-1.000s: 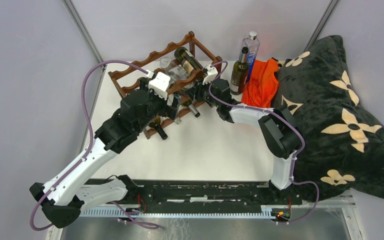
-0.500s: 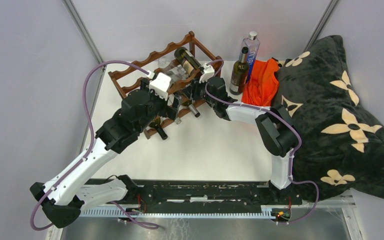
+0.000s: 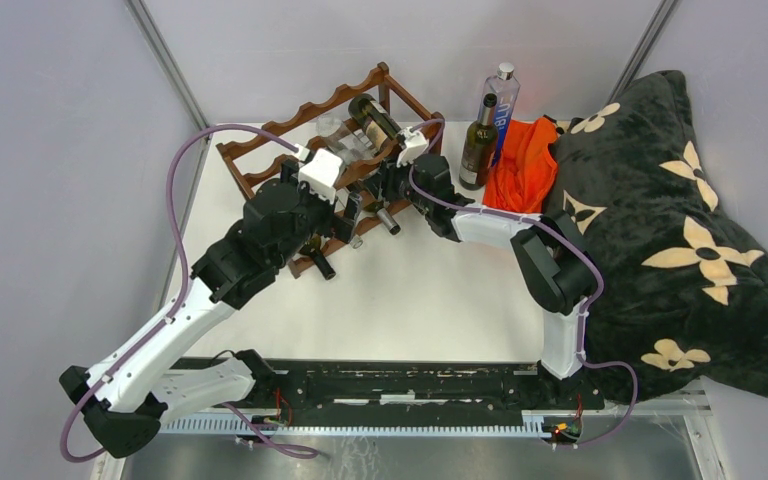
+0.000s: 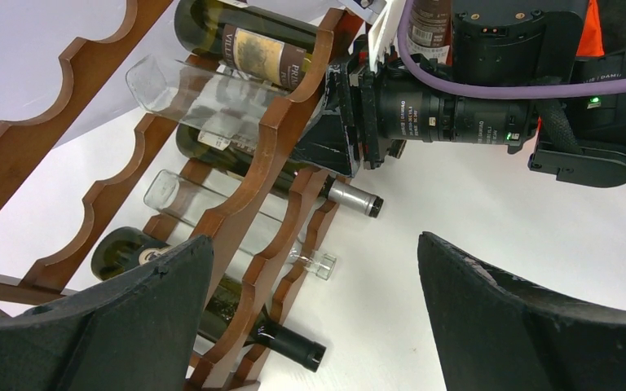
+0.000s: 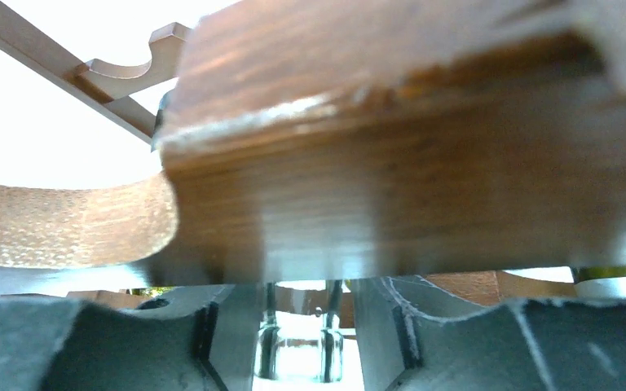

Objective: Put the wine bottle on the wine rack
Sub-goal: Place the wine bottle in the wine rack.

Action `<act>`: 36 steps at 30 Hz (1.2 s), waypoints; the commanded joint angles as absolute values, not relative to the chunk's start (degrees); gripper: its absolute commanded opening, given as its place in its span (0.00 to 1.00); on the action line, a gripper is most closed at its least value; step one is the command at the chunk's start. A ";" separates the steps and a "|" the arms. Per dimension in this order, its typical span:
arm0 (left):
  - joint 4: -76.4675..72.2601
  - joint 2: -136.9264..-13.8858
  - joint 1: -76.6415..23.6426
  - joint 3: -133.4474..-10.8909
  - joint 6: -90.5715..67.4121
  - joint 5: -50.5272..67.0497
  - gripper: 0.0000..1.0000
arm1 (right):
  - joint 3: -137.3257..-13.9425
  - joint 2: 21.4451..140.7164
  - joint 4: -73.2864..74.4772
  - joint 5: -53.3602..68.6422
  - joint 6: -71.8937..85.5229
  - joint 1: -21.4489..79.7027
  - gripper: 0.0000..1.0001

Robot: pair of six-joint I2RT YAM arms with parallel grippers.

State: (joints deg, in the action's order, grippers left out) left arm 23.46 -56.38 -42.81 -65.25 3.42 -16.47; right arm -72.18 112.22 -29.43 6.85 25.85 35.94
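Placement seems nearly done: the clear wine bottle (image 4: 204,94) lies in the upper tier of the wine rack (image 4: 269,155), at eleven o'clock on the tabletop (image 3: 440,290); the right pincer (image 5: 297,301) straddles its neck, grip unclear; the left pincer (image 4: 311,244) gapes empty; next, let go and back out.

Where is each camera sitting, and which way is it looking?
Top camera: high up behind the arms, looking down at the table; it shows the whole left arm and right arm reaching to the wine rack.
Left wrist camera: on the left arm, looking past the wide-apart left fingers at the rack's bottles and the right arm's wrist.
Right wrist camera: on the right arm, close up against a rack rail; the right fingers flank a clear bottle neck.
Shared: all three see the rack.
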 commanded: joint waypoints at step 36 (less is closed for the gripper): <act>13.81 -49.88 -42.58 -64.17 -7.33 -0.29 1.00 | -57.20 79.68 -14.27 27.54 -9.19 35.40 0.64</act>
State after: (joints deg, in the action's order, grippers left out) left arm 18.65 -50.72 -42.81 -64.53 -4.45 -5.26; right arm -59.13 87.96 -18.46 15.46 3.03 36.16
